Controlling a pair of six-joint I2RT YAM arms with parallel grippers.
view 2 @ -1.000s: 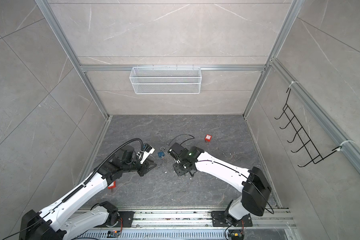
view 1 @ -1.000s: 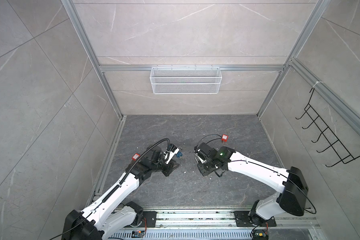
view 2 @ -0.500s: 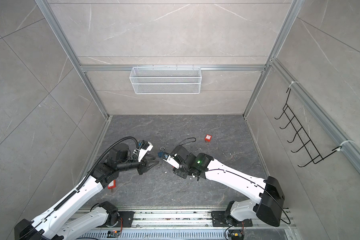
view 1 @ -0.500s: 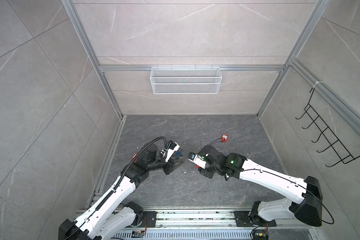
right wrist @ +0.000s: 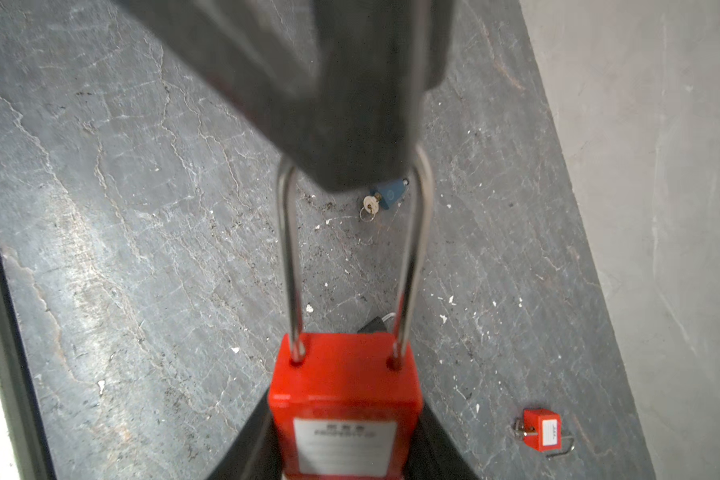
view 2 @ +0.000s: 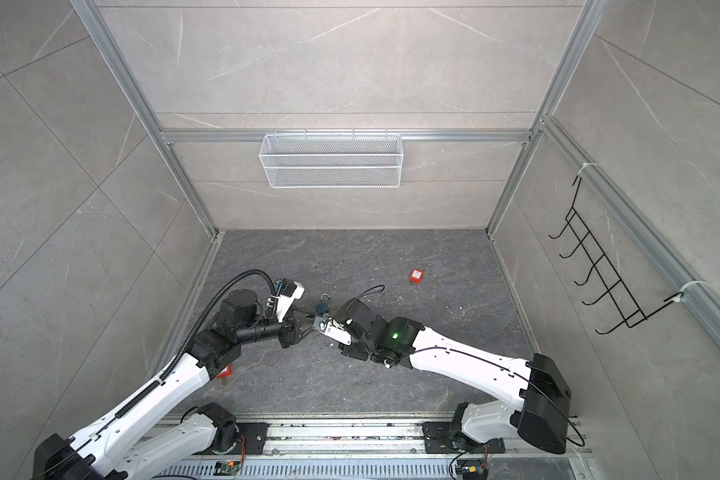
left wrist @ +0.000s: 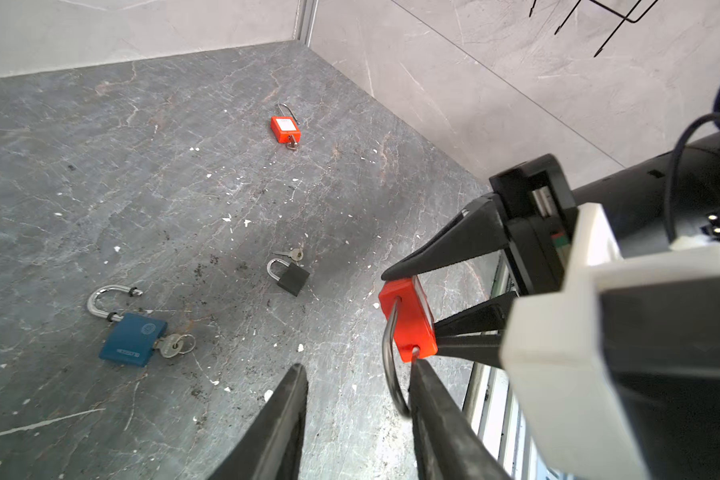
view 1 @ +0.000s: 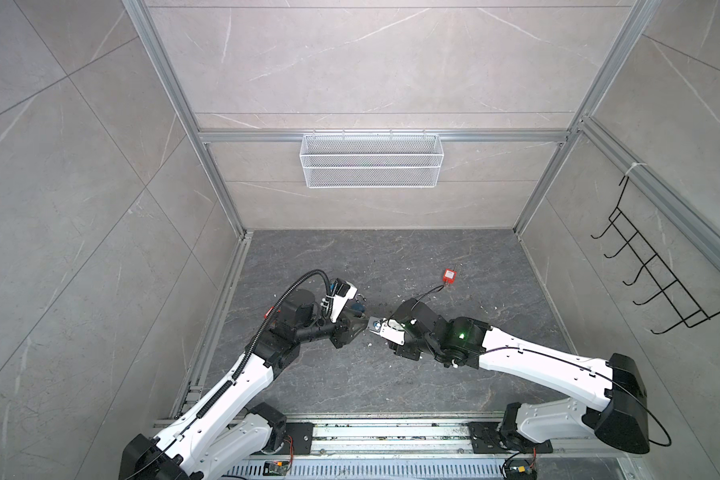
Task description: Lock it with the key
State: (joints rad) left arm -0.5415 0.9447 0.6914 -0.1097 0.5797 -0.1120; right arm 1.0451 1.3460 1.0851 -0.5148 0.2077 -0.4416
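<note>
Arms have closed the gap since a second ago and now meet above mid-counter (view 1: 391, 374). Right jaws are clamped on the red padlock (left wrist: 412, 320) body, its long shackle (right wrist: 292, 249) pointing at the left jaws, which have widened and stand apart, one finger (left wrist: 441, 415) against the shackle. Probably a shackle push or handoff next; no key visible on this lock.

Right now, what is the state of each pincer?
Left pincer: open, gripping nothing.
Right pincer: closed on the red plastic long-shackled padlock.
</note>
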